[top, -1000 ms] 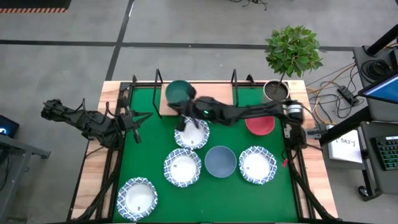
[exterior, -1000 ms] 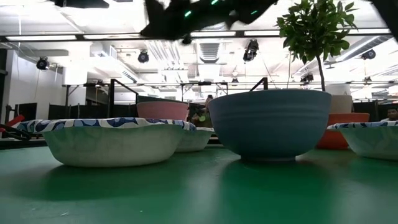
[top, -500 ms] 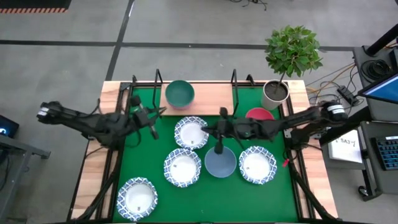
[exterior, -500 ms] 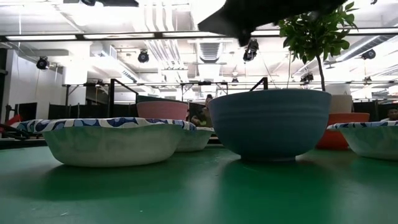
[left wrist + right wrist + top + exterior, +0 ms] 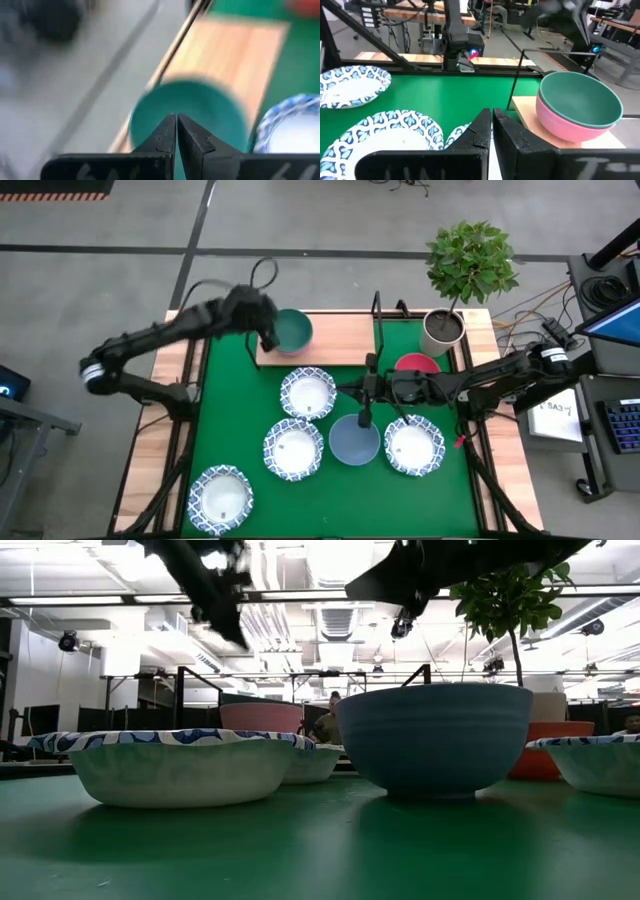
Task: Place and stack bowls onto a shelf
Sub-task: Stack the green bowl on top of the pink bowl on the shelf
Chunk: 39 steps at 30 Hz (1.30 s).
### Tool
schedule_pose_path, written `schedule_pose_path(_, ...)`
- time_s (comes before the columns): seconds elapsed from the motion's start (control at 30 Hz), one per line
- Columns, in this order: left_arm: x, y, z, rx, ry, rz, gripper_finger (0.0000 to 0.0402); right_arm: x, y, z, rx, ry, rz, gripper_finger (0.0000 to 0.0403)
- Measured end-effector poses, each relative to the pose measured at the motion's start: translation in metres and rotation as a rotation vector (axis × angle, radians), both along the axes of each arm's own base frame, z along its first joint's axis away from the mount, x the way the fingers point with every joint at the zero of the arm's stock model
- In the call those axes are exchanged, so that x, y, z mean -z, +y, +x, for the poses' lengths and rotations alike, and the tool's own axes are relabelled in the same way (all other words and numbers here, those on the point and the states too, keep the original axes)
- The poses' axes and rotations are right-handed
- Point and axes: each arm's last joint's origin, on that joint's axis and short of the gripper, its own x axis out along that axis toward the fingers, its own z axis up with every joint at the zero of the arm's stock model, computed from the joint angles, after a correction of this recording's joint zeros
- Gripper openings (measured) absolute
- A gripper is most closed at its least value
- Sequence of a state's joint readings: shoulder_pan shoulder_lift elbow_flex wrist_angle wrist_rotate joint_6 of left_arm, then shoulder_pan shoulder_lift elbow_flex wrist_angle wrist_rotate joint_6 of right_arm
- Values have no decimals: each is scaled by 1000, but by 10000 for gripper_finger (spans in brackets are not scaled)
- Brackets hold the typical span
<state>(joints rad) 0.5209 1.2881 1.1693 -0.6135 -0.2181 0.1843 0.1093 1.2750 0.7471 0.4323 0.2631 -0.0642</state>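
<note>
A dark green bowl (image 5: 292,330) sits nested in a pink bowl (image 5: 560,127) on the left end of the light-wood shelf (image 5: 340,340). My left gripper (image 5: 268,332) hangs shut above the green bowl's (image 5: 200,107) left rim, clear of it in the low view (image 5: 235,630). My right gripper (image 5: 345,391) hovers shut between a white, blue-rimmed bowl (image 5: 308,393) and the grey-blue bowl (image 5: 354,440). The red bowl (image 5: 418,367) and three more white bowls (image 5: 294,448) (image 5: 414,444) (image 5: 221,498) rest on the green mat.
Black wire uprights (image 5: 377,310) stand at the shelf's right end and its left end (image 5: 255,305). A white plant pot (image 5: 441,328) with a leafy plant stands at the far right corner. The shelf's right half is bare wood. The left arm's base (image 5: 454,37) stands at the table's left edge.
My right gripper has drawn back from the green bowl on the shelf, toward the table's right and near side, ending over the mat by the grey-blue bowl. My left arm has swung from the table's left edge toward the far edge, over the green bowl. The bowls stayed put.
</note>
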Motion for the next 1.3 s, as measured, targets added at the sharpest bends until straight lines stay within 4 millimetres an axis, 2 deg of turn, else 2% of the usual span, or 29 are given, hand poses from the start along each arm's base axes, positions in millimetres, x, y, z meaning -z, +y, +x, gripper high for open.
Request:
schedule_pose_path(0.13,18,28,8,-127,163,-147,0,5,0,-1,-2,41,-10,9)
schedule_pose_path(0.27,29,37,21,-123,211,-167,0,8,0,-2,-2,52,-11,9)
schedule_pose_path(0.37,36,42,25,-161,260,-143,0,10,0,-2,-2,56,-12,9)
schedule_pose_path(0.7,32,44,21,-253,288,-32,0,10,0,-3,-2,58,-15,9)
schedule_pose_path(0.97,47,46,25,-250,332,-53,0,11,0,-3,-1,58,3,9)
schedule_pose_path(1.3,57,49,29,-250,360,-69,0,12,2,-4,-3,60,12,9)
